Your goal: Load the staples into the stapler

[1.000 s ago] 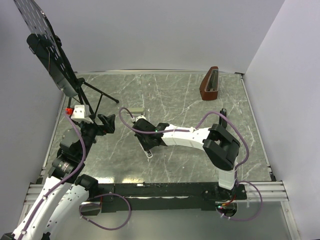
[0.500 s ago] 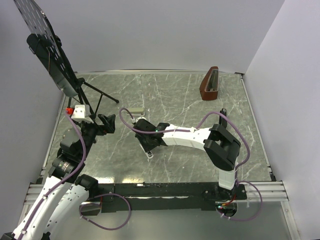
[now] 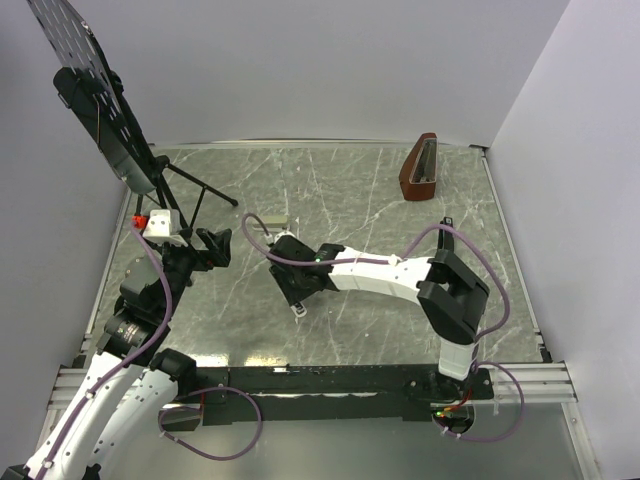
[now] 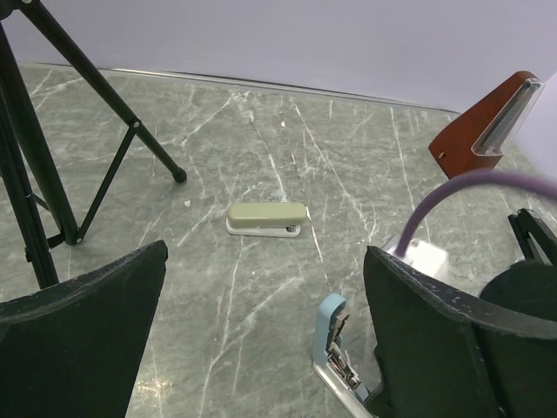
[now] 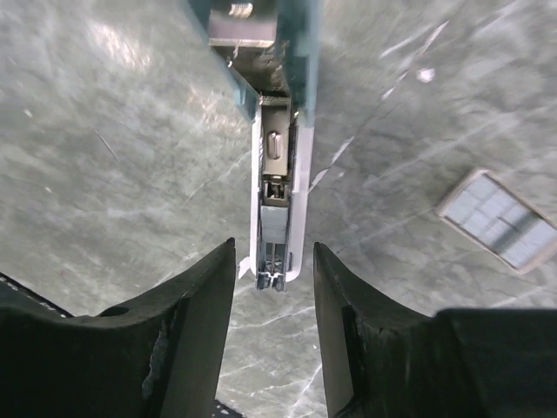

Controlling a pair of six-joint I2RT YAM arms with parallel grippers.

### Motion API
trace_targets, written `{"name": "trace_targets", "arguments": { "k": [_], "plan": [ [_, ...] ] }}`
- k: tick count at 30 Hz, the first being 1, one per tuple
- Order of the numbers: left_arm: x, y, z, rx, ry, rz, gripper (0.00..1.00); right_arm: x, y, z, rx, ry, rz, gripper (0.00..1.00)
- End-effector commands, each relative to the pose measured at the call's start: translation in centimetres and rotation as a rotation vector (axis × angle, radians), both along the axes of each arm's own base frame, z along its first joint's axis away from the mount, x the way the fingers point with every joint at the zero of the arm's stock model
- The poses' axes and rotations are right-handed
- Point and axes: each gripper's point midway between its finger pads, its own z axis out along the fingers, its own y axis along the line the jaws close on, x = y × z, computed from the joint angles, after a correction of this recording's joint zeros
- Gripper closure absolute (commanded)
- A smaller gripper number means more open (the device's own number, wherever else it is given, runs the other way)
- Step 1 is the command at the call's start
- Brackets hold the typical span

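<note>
- right gripper (image 5: pixel 271 335): fingers part way open, holding nothing
- stapler (image 5: pixel 277 218): lies open on table (image 5: pixel 104 148), straight ahead of right fingers; near end pokes into gap between them, thin slit of space each side; shiny rail faces up, blue lid at far end
- staples box (image 5: pixel 499 228): flat on table, ahead and off to side of right-hand finger, apart from stapler
- loose staples in rail: cannot tell
- left gripper (image 4: pixel 261 348): fingers wide open, nothing between
- grey-green stapler (image 4: pixel 267 219): shut, well ahead of left fingers
</note>
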Motion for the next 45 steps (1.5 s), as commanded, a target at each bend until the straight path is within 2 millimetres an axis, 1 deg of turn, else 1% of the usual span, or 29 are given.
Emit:
{"name": "trace_targets", "arguments": {
  "k": [1, 5, 10, 13, 19, 28, 32, 38, 44, 45],
  "plan": [
    [0.2, 0.0, 0.9, -0.006, -0.037, -0.004, 0.01, 2.4, -0.5, 3.7, 0.073, -0.098, -0.092, 0.51],
    [0.2, -0.1, 0.9, -0.005, -0.037, -0.005, 0.01, 3.6, -0.5, 3.6, 0.073, -0.113, -0.118, 0.51],
    [0.2, 0.0, 1.0, -0.005, -0.038, -0.002, 0.0, 3.9, 0.0, 2.9, 0.065, -0.103, -0.108, 0.51],
    [0.2, 0.0, 1.0, -0.006, -0.04, -0.002, 0.01, 3.9, 0.3, 2.1, 0.058, -0.091, -0.105, 0.5],
    [0.2, 0.0, 1.0, -0.005, -0.038, -0.002, 0.01, 3.8, 0.8, 1.2, 0.058, -0.073, -0.095, 0.5],
    [0.2, -0.1, 0.9, -0.005, -0.037, -0.007, 0.01, 3.7, 1.4, 0.9, 0.074, -0.056, -0.087, 0.5],
    [0.2, -0.1, 1.0, -0.005, -0.038, -0.009, 0.0, 3.6, 1.5, 0.4, 0.064, -0.046, -0.083, 0.5],
    [0.3, -0.1, 0.9, -0.004, -0.036, -0.007, 0.01, 3.3, 1.3, -0.7, 0.041, -0.024, -0.082, 0.5],
    [0.2, -0.1, 1.0, -0.004, -0.039, -0.009, 0.01, 2.7, 0.8, -0.8, 0.032, -0.005, -0.08, 0.5],
    [0.2, -0.1, 0.9, -0.003, -0.037, -0.009, 0.01, 2.6, 0.7, -0.6, 0.037, -0.006, -0.08, 0.5]
  ]
}}
